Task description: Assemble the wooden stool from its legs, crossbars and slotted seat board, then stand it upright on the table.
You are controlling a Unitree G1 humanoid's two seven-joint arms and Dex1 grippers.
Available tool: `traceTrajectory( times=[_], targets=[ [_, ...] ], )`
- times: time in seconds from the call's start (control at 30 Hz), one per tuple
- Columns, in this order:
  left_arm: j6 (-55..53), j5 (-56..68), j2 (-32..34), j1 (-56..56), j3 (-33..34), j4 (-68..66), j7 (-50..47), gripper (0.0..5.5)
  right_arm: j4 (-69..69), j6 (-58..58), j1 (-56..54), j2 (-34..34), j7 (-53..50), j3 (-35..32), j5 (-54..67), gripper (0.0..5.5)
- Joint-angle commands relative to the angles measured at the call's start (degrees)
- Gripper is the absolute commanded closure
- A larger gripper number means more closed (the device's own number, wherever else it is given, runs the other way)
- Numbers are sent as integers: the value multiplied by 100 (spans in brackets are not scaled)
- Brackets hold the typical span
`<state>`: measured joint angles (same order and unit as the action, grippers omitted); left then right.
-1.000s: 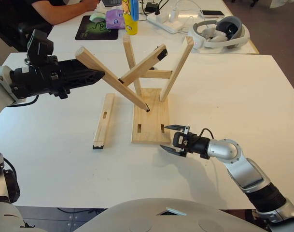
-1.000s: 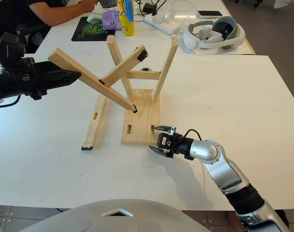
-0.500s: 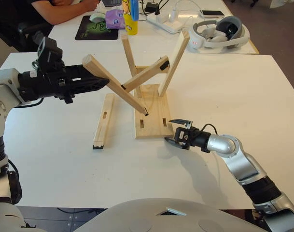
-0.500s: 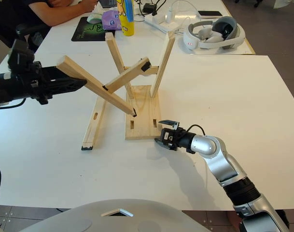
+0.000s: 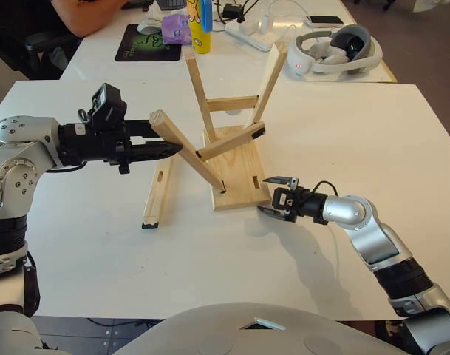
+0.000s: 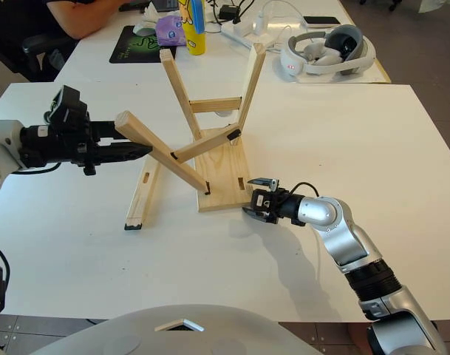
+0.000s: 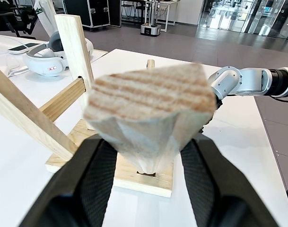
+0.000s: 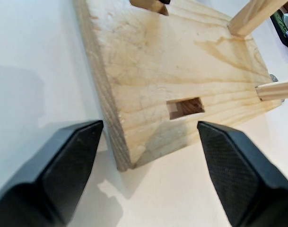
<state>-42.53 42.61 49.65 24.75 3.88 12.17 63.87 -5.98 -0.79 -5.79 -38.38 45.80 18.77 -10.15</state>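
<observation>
The slotted seat board (image 5: 238,168) lies flat on the white table (image 5: 358,140). Two legs (image 5: 199,89) rise from its far end, joined by a crossbar (image 5: 233,103). My left gripper (image 5: 168,148) is shut on the top of a third leg (image 7: 151,113), which slants down to the board's near left slot. A second crossbar (image 5: 232,142) sticks out from that leg over the board. A fourth leg (image 5: 157,185) lies loose on the table left of the board. My right gripper (image 5: 279,200) is open at the board's near right corner (image 8: 122,158), one finger on each side.
At the far edge of the table lie a headset (image 5: 335,46), a yellow bottle (image 5: 201,22), a purple object (image 5: 174,28), a dark mouse pad (image 5: 147,43) and a power strip (image 5: 250,29). A person's arm rests at the far left.
My left arm has swung the held leg and its crossbar down and right toward the board. The board with its two legs has turned and shifted right. My right gripper has stayed at its near corner.
</observation>
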Motion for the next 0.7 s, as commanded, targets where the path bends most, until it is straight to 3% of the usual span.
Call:
traceTrajectory(
  times=[0.03, 0.7],
  targets=[
    [121, -120, 4, 134, 5, 92, 9, 347, 22, -77, -12, 28, 130, 44, 29, 180],
    [430, -734, 203, -28, -419, -114, 392, 347, 15, -176, -53, 68, 194, 69, -34, 180]
  ],
)
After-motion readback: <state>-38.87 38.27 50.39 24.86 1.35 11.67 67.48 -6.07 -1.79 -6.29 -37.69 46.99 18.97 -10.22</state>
